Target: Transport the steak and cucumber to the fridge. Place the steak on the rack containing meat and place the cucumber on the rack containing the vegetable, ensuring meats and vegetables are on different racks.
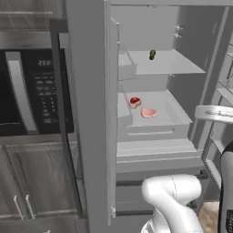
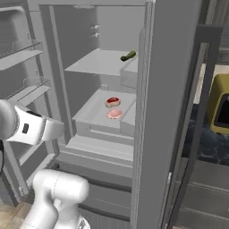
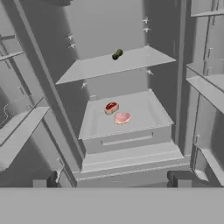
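The fridge (image 1: 191,77) stands open in front of me. Its lower rack (image 3: 148,109) holds a flat pink slab that also shows in the base views (image 1: 149,112) (image 2: 114,114). Just behind it lies the steak, a redder piece of meat (image 3: 111,107). On the upper rack (image 3: 131,63) rests the cucumber (image 3: 117,54) (image 2: 128,56), short and dark green; a lighter green bit shows against it in the left base view (image 1: 152,54). My gripper (image 3: 110,183) hangs well back from the racks, open, with nothing between its widely spread fingertips.
A black-fronted microwave (image 1: 32,86) sits left of the fridge, beyond the edge-on open door (image 1: 86,113). Door shelves (image 2: 22,53) jut out on the left of the right base view. Pale drawer fronts (image 3: 127,140) lie under the lower rack. A yellow appliance (image 2: 219,105) stands far right.
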Robot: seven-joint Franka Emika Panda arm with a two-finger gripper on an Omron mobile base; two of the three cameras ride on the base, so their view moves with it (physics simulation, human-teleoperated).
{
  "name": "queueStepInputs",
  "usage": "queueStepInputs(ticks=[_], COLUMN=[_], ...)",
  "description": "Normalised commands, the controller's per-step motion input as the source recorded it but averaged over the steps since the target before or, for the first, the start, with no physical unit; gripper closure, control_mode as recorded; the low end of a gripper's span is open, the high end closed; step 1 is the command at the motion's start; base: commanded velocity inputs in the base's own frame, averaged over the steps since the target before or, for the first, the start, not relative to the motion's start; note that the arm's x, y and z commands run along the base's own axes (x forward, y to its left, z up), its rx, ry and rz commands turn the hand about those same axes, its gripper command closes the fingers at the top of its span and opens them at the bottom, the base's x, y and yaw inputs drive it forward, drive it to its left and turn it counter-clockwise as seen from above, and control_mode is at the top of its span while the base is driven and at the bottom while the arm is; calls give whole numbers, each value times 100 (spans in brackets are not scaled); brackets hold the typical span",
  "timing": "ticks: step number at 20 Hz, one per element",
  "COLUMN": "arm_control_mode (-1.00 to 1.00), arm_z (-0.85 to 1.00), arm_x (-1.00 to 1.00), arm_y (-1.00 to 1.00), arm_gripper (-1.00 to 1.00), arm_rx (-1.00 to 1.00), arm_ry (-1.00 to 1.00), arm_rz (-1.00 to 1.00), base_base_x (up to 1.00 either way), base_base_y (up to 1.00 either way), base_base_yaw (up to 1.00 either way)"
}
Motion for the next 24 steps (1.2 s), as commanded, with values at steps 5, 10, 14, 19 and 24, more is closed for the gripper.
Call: queueStepInputs(ticks=[5, 10, 14, 19, 24], arm_control_mode=[100, 100, 100, 100, 100], arm_z=[0, 0, 0, 0, 0], arm_x=[0, 0, 0, 0, 0], arm_y=[0, 0, 0, 0, 0], arm_gripper=[-100, -100, -100, -100, -100], arm_rx=[0, 0, 0, 0, 0], arm_ry=[0, 0, 0, 0, 0], arm_rz=[0, 0, 0, 0, 0], base_base_x=[-100, -100, -85, -2, 0], base_base_y=[15, 54, 100, 66, 8], base_base_yaw=[0, 4, 30, 82, 100])
